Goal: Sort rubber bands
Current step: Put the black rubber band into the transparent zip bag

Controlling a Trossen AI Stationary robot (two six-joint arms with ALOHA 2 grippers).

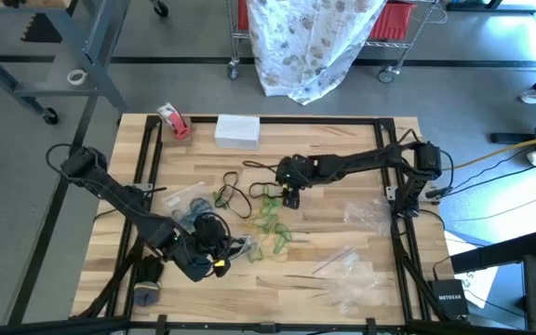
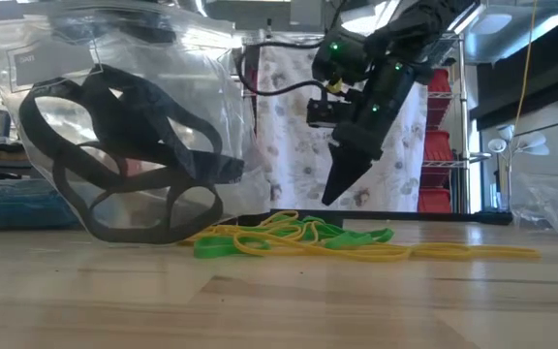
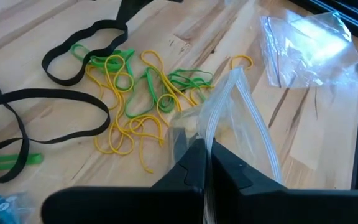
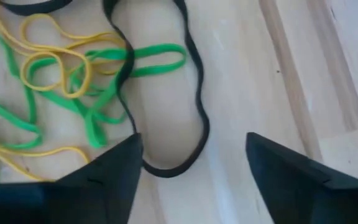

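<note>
Loose green and yellow rubber bands [image 1: 270, 219] lie tangled mid-table, also in the low view [image 2: 298, 237], with black bands [image 1: 235, 195] beside them. My right gripper [image 4: 194, 165] hovers open just above this pile [image 2: 335, 194], slanting down. One end of a black band loop [image 4: 173, 163] lies on the wood below the gap between its fingers. My left gripper [image 3: 207, 163], near the front left [image 1: 207, 253], is shut on a clear plastic bag [image 2: 124, 145] with black bands inside. My left gripper pinches the clear bag's ribbed mouth strip [image 3: 219, 124] between its two shut fingers, and the strip runs out past the fingertips. The fingers slant downward toward the table's middle. In the low view the bag bulges with the black bands [image 2: 134, 165], its underside at table level.
A white box [image 1: 237, 130] and a red-and-white tape roll [image 1: 173, 121] sit at the far edge. More clear bags lie at the right [image 1: 366, 216] and front right [image 1: 352, 279]. A bag with blue bands [image 1: 189, 214] lies beside my left arm.
</note>
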